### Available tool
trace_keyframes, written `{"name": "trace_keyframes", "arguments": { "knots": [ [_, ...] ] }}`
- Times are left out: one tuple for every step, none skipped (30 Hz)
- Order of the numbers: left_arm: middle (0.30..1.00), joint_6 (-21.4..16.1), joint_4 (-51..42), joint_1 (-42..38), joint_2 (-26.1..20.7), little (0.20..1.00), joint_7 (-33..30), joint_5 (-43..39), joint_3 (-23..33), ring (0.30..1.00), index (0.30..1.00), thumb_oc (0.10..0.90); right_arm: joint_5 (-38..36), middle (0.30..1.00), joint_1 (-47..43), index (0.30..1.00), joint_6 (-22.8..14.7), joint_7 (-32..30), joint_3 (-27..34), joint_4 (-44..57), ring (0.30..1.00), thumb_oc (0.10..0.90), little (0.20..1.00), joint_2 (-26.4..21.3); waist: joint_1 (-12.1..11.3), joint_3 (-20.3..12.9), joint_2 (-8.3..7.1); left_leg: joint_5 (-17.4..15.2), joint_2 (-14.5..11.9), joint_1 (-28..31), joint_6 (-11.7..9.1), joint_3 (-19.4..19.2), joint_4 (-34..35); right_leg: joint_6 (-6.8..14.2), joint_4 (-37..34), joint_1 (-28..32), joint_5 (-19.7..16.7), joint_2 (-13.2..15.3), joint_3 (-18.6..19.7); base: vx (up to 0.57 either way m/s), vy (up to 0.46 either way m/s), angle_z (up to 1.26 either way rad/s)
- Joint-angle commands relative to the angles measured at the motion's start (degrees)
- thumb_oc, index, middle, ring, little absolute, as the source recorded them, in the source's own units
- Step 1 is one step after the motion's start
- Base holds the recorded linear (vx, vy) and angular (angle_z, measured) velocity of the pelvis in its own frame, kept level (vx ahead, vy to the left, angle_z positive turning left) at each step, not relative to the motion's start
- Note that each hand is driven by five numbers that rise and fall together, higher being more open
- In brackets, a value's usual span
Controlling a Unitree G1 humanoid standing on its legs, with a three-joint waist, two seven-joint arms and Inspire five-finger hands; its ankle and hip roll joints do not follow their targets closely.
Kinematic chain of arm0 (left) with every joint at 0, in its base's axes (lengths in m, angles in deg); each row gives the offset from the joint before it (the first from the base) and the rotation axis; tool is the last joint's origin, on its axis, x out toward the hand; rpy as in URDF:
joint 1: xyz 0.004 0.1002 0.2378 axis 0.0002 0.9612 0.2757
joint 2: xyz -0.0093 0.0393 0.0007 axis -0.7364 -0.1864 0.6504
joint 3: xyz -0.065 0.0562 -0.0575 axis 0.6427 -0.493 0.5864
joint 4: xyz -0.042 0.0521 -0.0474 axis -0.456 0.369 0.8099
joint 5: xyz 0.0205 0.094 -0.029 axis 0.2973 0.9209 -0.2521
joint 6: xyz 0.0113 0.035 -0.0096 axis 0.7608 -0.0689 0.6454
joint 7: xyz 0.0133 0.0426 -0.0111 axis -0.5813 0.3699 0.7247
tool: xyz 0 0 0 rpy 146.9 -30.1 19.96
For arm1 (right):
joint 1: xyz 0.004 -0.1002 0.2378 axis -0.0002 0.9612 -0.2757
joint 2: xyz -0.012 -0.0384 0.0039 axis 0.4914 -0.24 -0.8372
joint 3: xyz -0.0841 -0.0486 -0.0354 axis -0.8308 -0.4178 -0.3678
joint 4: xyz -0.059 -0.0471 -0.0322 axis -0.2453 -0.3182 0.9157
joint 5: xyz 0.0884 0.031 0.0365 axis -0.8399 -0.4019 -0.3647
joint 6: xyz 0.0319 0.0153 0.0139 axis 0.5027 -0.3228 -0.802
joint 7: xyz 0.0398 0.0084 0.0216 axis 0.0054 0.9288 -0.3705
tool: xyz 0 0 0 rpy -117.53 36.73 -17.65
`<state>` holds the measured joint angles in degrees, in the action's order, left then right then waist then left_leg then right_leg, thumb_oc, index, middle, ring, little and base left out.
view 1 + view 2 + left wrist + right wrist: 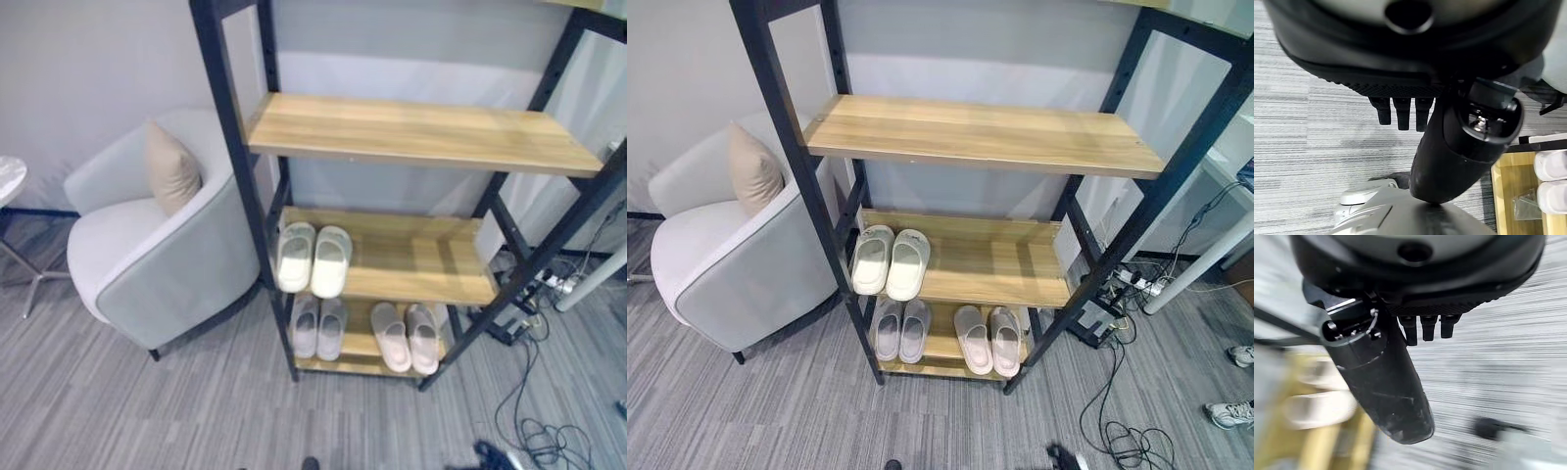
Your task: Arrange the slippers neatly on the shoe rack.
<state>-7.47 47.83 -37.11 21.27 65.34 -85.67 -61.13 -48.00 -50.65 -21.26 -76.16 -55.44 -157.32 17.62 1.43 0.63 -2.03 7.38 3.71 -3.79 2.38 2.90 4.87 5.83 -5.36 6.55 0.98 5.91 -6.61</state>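
Note:
The shoe rack point(421, 132) has a black frame and wooden shelves. A white pair of slippers point(313, 258) lies side by side at the left of the middle shelf point(421, 259). On the bottom shelf rest a grey pair point(318, 328) at the left and a pinkish pair point(407, 338) at the right. My left hand point(1400, 73) hangs over the carpet with straight fingers point(1398, 112) and nothing in it; pale slippers point(1552, 166) on a wooden shelf lie beyond it. My right hand point(1420, 289) is likewise open and empty, with blurred pale slippers point(1317, 406) past its thumb.
A grey armchair point(147, 255) with a beige cushion point(171, 166) stands close to the rack's left side. Cables and a power strip point(539, 294) lie on the floor at the right, by a white table leg point(588, 289). A person's shoes point(1229, 411) show at the right.

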Motion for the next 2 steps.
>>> {"name": "trace_keyframes", "arguments": {
  "knots": [
    [0.900, -2.4, 1.2, -4.9, 2.1, 0.900, 0.6, -0.7, -1.6, 0.900, 0.900, 0.800, -1.9, 0.900, -4.1, 0.900, 0.2, -2.3, 1.7, -3.9, 0.900, 0.800, 0.900, -2.6, -1.5, 0.1, 1.58, -8.1, -2.4, 4.7, -2.4, -0.4, 0.1, -0.3, 2.0, -2.5, 1.6, -1.5, -1.4, 0.00, -0.053, 0.01],
    [0.900, -2.4, 1.1, -5.2, 2.2, 0.900, 0.4, -0.2, -2.0, 0.900, 0.900, 0.800, -2.3, 0.900, -4.1, 0.900, 0.9, -2.2, 1.9, -5.9, 0.900, 0.800, 0.900, -2.4, -1.4, 0.1, 1.61, -8.0, -2.4, 4.8, -2.5, -0.3, 0.1, -0.3, 1.9, -2.4, 1.7, -1.5, -1.5, 0.00, 0.000, 0.00]
  ]
}}
